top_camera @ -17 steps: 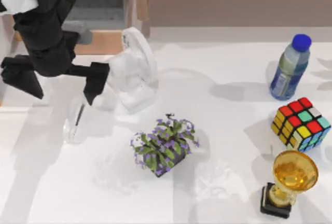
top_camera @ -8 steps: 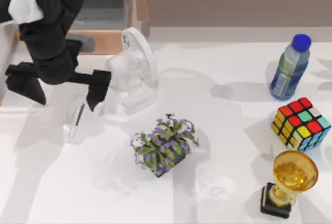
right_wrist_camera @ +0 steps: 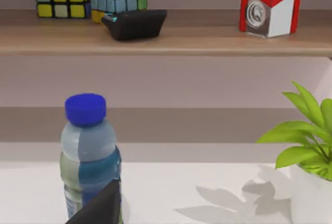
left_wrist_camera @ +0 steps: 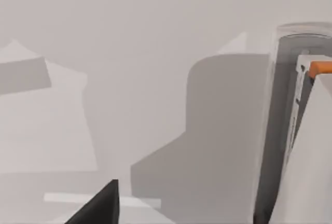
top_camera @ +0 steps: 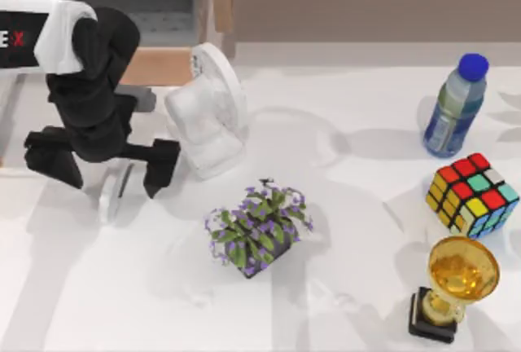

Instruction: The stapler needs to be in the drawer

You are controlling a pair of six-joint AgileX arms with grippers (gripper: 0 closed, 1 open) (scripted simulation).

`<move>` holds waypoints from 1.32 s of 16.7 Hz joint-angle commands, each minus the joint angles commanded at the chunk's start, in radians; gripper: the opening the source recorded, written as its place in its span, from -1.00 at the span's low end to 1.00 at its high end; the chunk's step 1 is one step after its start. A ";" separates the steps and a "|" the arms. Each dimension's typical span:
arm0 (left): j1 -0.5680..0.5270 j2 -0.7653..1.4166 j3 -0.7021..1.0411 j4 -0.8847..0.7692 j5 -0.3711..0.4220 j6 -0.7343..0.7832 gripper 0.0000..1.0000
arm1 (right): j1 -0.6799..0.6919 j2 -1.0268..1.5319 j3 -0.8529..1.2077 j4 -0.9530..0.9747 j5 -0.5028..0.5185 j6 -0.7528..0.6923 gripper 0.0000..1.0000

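1. Stapler [top_camera: 114, 191] lies on the desk [top_camera: 342, 205] directly between the two black fingers of the left jaws [top_camera: 112, 171], one finger on each side of it and apart from it; the jaws stand wide.
2. Left arm reaches in from the top view's left edge and bends down over the desk, its wrist pointing downward above the stapler.
3. Behind the jaws sits the drawer [top_camera: 159, 65], pulled open, its orange-brown front panel toward the desk; the stapler is outside it.
4. Just to the right of the jaws stands one white desk fan [top_camera: 207, 116].
5. Farther right of the jaws: one potted plant with purple flowers [top_camera: 259, 227], one water bottle [top_camera: 454, 107], one colour cube [top_camera: 471, 193] and one gold trophy [top_camera: 452, 287].
6. Right wrist view shows a black fingertip [right_wrist_camera: 101, 206] in front of the bottle; whether those jaws are wide or narrow cannot be told.
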 joint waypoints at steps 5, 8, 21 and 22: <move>0.000 0.000 0.000 0.000 0.000 0.000 0.40 | 0.000 0.000 0.000 0.000 0.000 0.000 1.00; 0.000 0.000 0.000 0.000 0.000 0.000 -0.06 | 0.000 0.000 0.000 0.000 0.000 0.000 1.00; 0.000 0.000 0.000 0.000 0.000 0.000 -1.00 | 0.000 0.000 0.000 0.000 0.000 0.000 1.00; 0.000 0.000 0.000 0.000 0.000 0.000 -1.00 | 0.000 0.000 0.000 0.000 0.000 0.000 1.00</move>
